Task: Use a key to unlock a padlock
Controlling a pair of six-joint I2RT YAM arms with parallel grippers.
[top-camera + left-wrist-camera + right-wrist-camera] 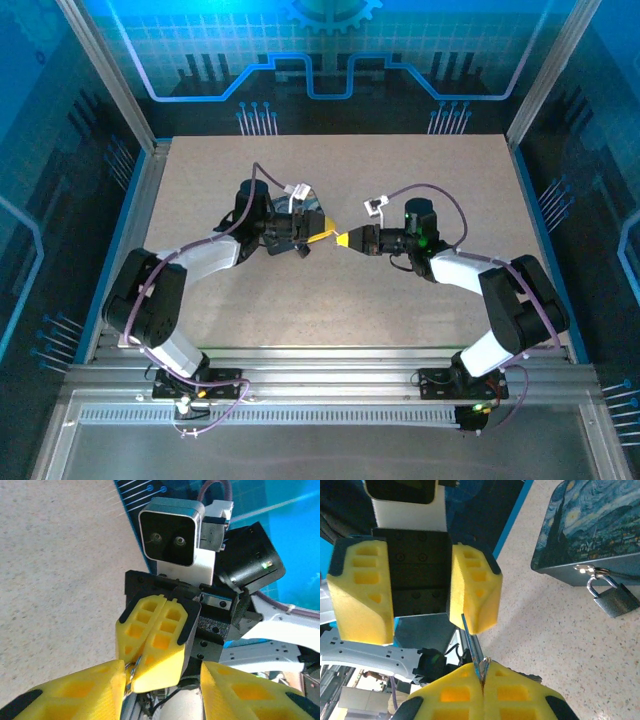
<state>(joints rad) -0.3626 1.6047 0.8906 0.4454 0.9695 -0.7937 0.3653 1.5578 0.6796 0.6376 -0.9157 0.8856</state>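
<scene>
The key (483,666) is a thin silvery sliver pinched between the yellow fingertips of my right gripper (483,674), which is shut on it. My left gripper (162,672) faces it tip to tip with its jaws open in front of the right gripper's fingers (160,645); the key (131,673) touches the left gripper's left pad. From above, both grippers meet mid-table: left gripper (320,238), right gripper (344,240). The padlock (616,600), dark with a silvery shackle, hangs closed from the latch of the blue swirl-painted tin (592,525).
The tin (316,206) stands just behind the left gripper, partly hidden by it. Speckled tabletop (420,175) spreads on all sides, with metal rails (330,370) along the near edge and blue walls around.
</scene>
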